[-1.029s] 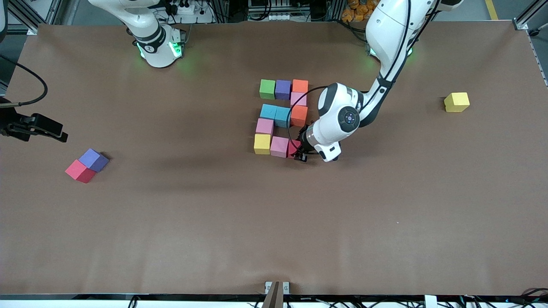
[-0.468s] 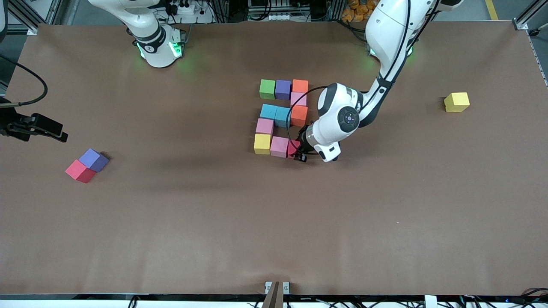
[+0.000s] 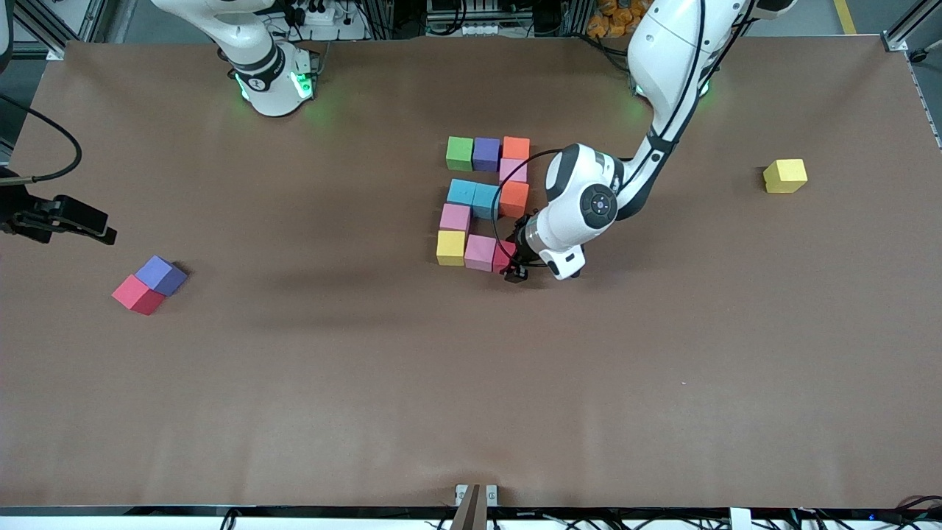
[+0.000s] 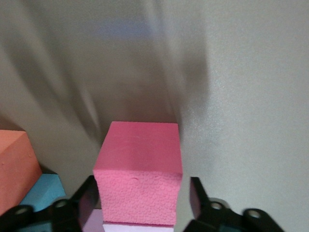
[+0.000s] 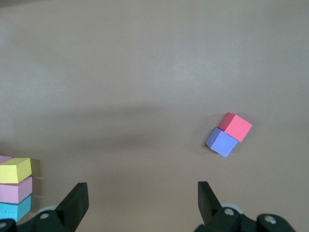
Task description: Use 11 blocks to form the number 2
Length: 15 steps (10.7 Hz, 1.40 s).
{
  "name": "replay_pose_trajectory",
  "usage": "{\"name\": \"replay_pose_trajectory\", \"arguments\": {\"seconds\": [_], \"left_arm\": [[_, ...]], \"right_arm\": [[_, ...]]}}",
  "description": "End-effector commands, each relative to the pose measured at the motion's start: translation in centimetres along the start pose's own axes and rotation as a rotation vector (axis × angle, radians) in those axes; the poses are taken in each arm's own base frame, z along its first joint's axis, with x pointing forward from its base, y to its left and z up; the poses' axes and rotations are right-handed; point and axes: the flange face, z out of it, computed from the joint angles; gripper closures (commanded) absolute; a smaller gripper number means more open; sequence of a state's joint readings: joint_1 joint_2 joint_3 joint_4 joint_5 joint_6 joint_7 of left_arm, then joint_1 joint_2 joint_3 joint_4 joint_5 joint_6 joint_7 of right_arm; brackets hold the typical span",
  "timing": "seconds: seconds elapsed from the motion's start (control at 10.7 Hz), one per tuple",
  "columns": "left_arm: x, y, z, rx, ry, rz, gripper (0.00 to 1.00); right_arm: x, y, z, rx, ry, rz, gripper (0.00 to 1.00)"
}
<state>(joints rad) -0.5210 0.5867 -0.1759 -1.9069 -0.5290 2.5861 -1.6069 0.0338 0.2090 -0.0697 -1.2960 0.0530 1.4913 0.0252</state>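
Note:
Several blocks lie in a 2-shaped group at mid-table: green [image 3: 459, 152], purple [image 3: 486, 153] and orange [image 3: 516, 147] in the row nearest the robots, down to yellow [image 3: 450, 247], pink [image 3: 480, 252] and red [image 3: 503, 254] in the row nearest the front camera. My left gripper [image 3: 512, 263] stands low around the red block [image 4: 140, 169], which rests on the table next to the pink one. Its fingers are open, with a gap showing beside one finger [image 4: 197, 195]. My right gripper [image 5: 142, 198] waits open and empty, high over the right arm's end of the table.
A loose yellow block [image 3: 785, 175] sits toward the left arm's end. A red block [image 3: 136, 294] and a purple block [image 3: 160, 274] touch each other toward the right arm's end, also seen as red [image 5: 236, 126] and purple [image 5: 221, 142] in the right wrist view.
The left gripper's fingers have spread apart and let go of the red block, which stays beside the pink one. The right arm has not moved.

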Motion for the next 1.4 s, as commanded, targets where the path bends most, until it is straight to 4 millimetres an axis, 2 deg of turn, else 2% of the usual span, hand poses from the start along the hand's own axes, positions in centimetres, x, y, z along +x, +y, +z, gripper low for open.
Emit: {"name": "replay_pose_trajectory", "arguments": {"seconds": [0.0, 0.28, 0.47, 0.84, 1.12, 1.31], "left_arm": [[-0.4, 0.5, 0.1, -0.009, 0.017, 0.001, 0.00], [-0.6, 0.6, -0.2, -0.014, 0.017, 0.009, 0.00], [-1.1, 1.4, -2.1, -0.037, 0.005, 0.014, 0.00], [-2.0, 2.1, -3.3, -0.019, -0.004, 0.022, 0.00], [-3.2, 2.6, -7.0, -0.070, 0.023, 0.099, 0.00], [-3.8, 3.0, -10.9, -0.099, 0.096, 0.226, 0.00]], "right_arm": [[-0.1, 0.6, -0.4, -0.003, -0.003, 0.005, 0.00], [-0.1, 0.5, -0.4, -0.003, -0.002, 0.008, 0.00], [-0.1, 0.5, -0.4, -0.003, -0.003, 0.007, 0.00], [0.0, 0.7, -0.1, -0.004, -0.009, 0.005, 0.00], [0.0, 0.7, -0.1, -0.004, -0.011, 0.005, 0.00], [-0.1, 0.6, -0.2, -0.004, -0.009, 0.005, 0.00]]}}
